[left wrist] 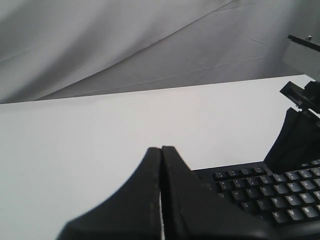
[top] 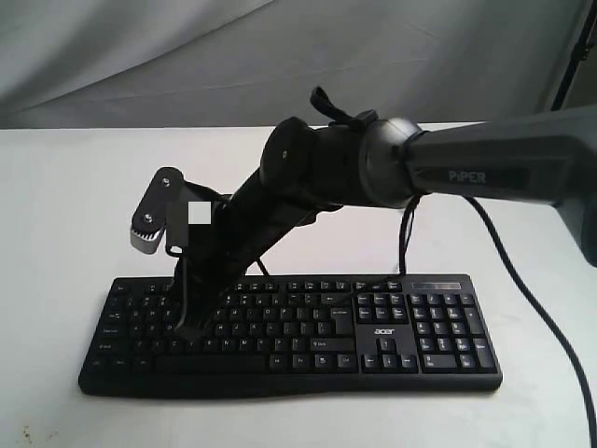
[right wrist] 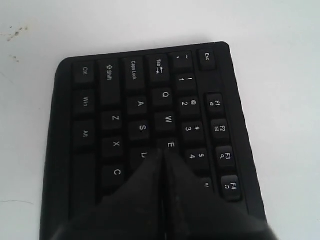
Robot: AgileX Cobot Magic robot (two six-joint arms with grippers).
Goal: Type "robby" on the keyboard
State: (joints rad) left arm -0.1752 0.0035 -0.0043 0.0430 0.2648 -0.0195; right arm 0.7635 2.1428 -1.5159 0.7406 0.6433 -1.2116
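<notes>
The right pincer point(right wrist: 164, 152), pressed together, tips down onto the keyboard point(right wrist: 125, 107) beside the E key point(right wrist: 170, 145). The left pincer point(left wrist: 161, 149), likewise pressed together, hangs near the keyboard's corner.

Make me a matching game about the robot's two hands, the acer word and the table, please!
Things:
1. right hand
2. left hand
3. acer logo
4. table

Descriptions:
A. white letters, just above the arrow keys
B. shut, tip down among the letter keys by the E key
C. plain white, lying under the keyboard
D. shut, tip off to the side of the keyboard, not on a key

Pairs: 1-B, 2-D, 3-A, 4-C.
</notes>
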